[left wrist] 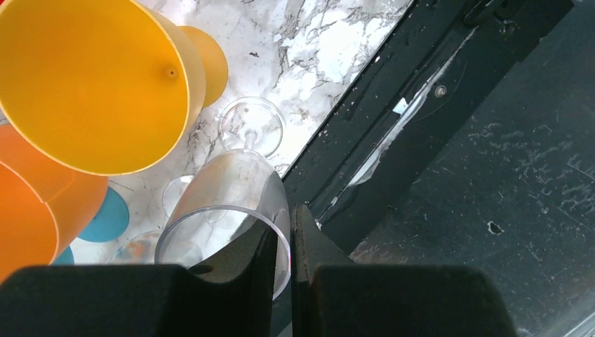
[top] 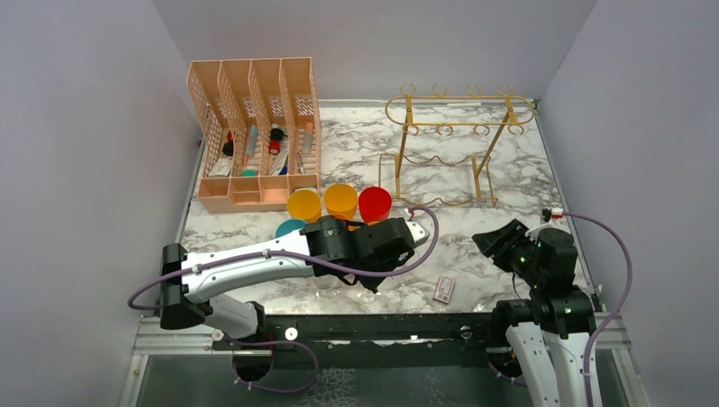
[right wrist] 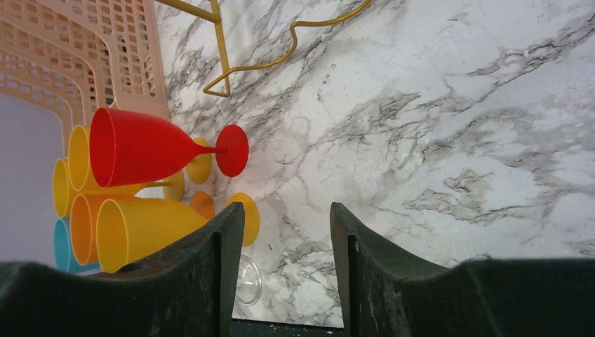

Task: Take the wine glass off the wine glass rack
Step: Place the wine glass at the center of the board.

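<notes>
Legible text: none in any view.
Small card (top: 443,290) on the marble table (top: 526,182): red and white printing, too small to read.
Contents of the peach file organiser (top: 254,127): any labels are too small to read.

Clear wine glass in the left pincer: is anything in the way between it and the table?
Nothing visible. The left pincer is shut on the rim of the clear wine glass, and its round foot faces bare white marble table. The yellow plastic goblet stands beside it, not underneath.
</notes>
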Motion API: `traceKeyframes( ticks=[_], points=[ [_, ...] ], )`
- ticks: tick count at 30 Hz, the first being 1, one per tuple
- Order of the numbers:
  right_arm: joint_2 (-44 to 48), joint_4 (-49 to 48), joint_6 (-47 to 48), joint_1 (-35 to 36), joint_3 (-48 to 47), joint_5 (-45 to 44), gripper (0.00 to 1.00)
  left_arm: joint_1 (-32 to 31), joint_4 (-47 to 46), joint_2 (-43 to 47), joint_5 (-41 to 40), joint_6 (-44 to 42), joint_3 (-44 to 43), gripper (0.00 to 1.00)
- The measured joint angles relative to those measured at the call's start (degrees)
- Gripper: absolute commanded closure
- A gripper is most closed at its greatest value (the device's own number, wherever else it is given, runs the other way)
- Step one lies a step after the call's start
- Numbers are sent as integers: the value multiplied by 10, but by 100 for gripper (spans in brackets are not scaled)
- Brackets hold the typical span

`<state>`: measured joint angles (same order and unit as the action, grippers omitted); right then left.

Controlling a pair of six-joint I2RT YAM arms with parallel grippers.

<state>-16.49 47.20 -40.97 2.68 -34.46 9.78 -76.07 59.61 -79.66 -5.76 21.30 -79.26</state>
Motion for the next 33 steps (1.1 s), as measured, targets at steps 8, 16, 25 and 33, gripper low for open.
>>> traceKeyframes(
  ticks=[8, 16, 25, 33],
  points=[
    [0, 0, 0, 0, 0, 0, 49, 2, 0, -15, -3, -8, -12, 100],
    [0, 0, 0, 0, 0, 0, 49, 2, 2, -18, -17, -8, -17, 92],
    [0, 0, 0, 0, 0, 0, 49, 3, 2, -18, -29, -7, -17, 87],
    [0, 0, 0, 0, 0, 0, 49, 3, 2, -18, -29, -6, -17, 87]
  ],
)
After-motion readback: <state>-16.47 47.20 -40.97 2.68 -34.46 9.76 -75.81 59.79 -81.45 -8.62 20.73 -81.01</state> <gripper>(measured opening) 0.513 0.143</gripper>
